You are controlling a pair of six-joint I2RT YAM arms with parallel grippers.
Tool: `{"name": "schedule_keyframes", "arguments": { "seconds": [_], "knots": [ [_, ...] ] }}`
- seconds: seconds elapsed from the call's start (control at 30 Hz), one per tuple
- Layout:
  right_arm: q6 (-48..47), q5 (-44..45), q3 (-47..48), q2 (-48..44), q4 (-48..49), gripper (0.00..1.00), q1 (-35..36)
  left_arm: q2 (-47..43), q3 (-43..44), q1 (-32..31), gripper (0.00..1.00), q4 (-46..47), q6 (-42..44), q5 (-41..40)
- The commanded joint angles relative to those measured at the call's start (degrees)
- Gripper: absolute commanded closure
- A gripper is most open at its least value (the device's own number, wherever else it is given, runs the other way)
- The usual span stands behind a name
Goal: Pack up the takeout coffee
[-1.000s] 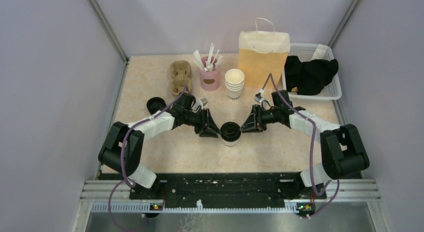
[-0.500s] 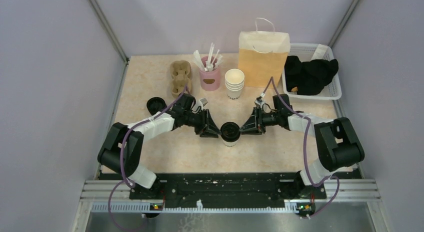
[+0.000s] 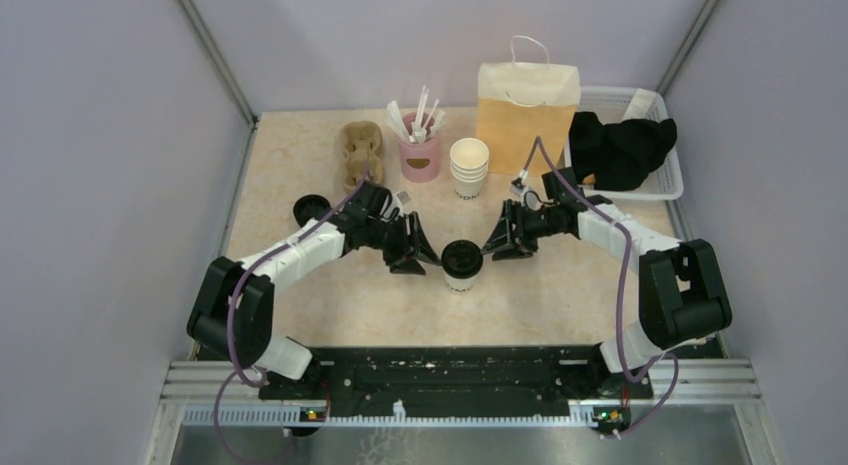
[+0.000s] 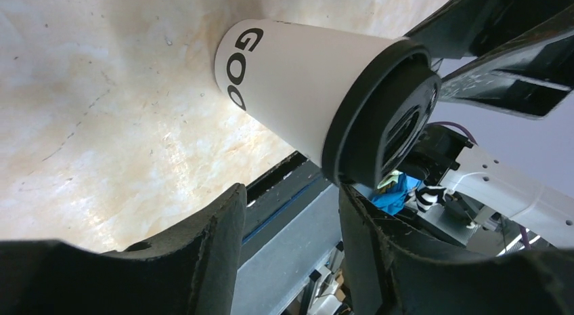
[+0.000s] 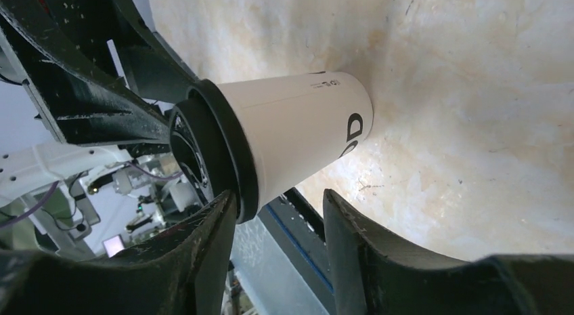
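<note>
Flanking lidded cup (image 3: 461, 267) on table (image 3: 330, 305): left gripper (image 3: 425, 257), right gripper (image 3: 494, 248), both released, jaws parted.

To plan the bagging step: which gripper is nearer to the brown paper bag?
Right. The right gripper hangs on the near side of the paper bag; the left gripper is farther left, beyond the lidded cup.

You had the cup (image 3: 461, 265) mid-table between the left gripper (image 3: 420, 264) and right gripper (image 3: 502, 252); behind it stood the cup stack (image 3: 469, 166), the bag (image 3: 527, 113) to its right, the basket (image 3: 630, 194) right of that.
</note>
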Motion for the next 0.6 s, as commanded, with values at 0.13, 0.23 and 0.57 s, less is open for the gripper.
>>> {"name": "schedule_keyframes", "arguments": {
  "seconds": [0.13,0.23,0.57],
  "knots": [
    [-5.02,1.61,5.07,-3.84,-6.86,0.45,-0.32,-3.81,5.28,0.06,0.33,-6.97,4.53,-2.77],
    [-5.37,1.18,4.90,-4.38,-8.30,0.43,-0.32,-3.04,7.14,0.09,0.22,-5.26,5.88,-1.32],
    [8.28,-2.99,-4.74,-9.84,4.01,0.25,6.88,9.03,14.71,-1.33,0.15,2.93,7.94,6.61]
  ]
}}
